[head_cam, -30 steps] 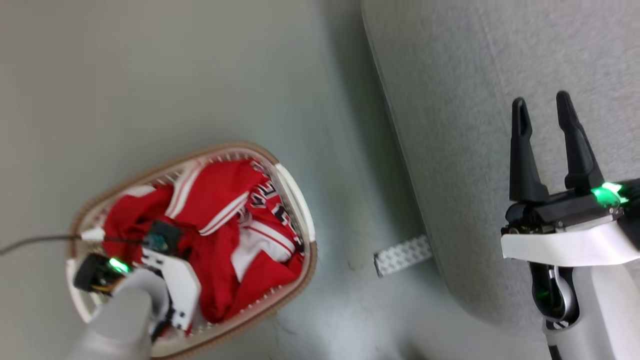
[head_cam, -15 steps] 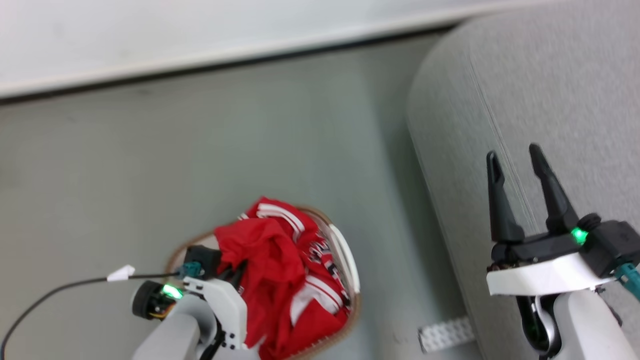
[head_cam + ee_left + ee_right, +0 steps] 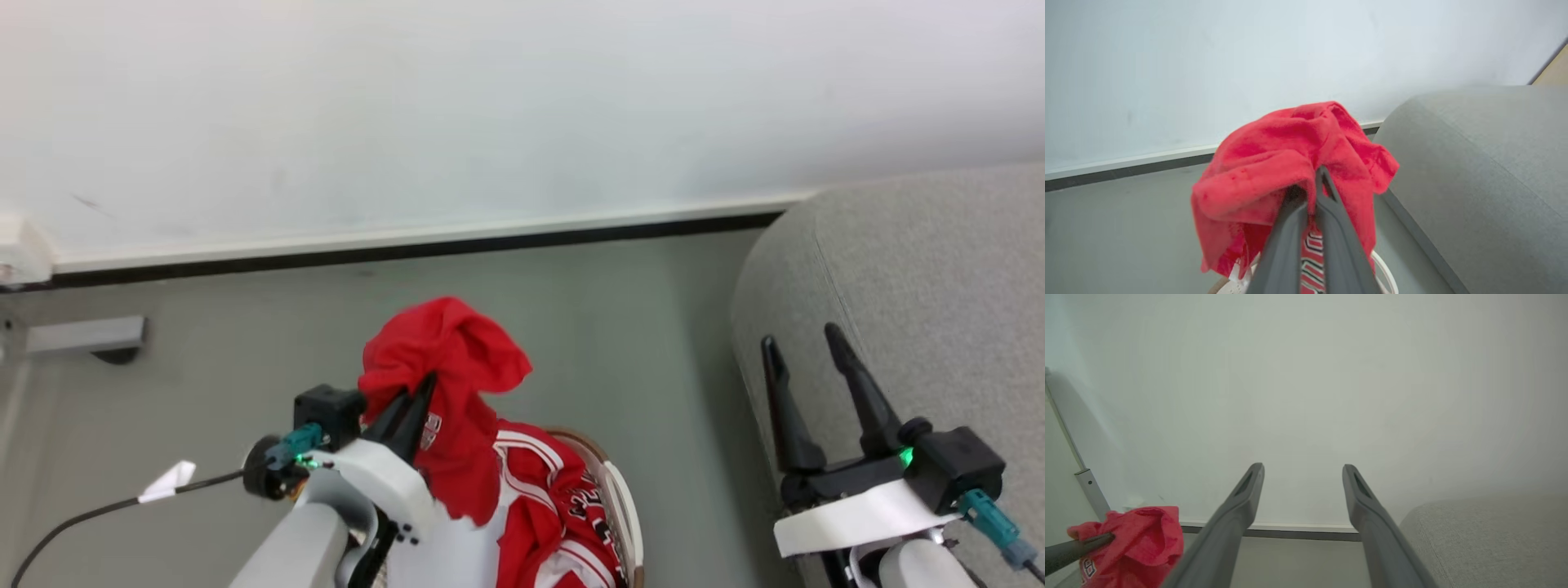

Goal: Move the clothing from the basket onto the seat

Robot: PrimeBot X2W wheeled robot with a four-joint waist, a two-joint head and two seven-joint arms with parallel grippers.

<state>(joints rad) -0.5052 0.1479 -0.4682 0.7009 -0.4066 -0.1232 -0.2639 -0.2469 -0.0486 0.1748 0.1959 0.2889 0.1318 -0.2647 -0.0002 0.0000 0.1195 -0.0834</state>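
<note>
Grey floor (image 3: 204, 367) runs along the foot of a white wall (image 3: 490, 106), and at the far left a black cable (image 3: 82, 514) trails across it from the left wrist. Just right of that, the left end effector (image 3: 418, 390) is clenched on one red piece of the clothing (image 3: 445, 351). Its two dark fingers are pressed together, and the soft fabric is bunched over their tips and hangs down in folds. This piece is held in the air above the basket (image 3: 627, 502), whose brown rim and white handle show at the bottom edge of the head view. More red clothing, with white stripes and black-and-white lettering, lies inside the basket. A strip of bare floor separates the basket from the light grey seat (image 3: 914, 269) on the right, which carries no clothing where it can be seen. By the seat's rounded corner the right end effector (image 3: 800, 339) is released, its fingers spread wide with nothing between them, pointing toward the wall.
</note>
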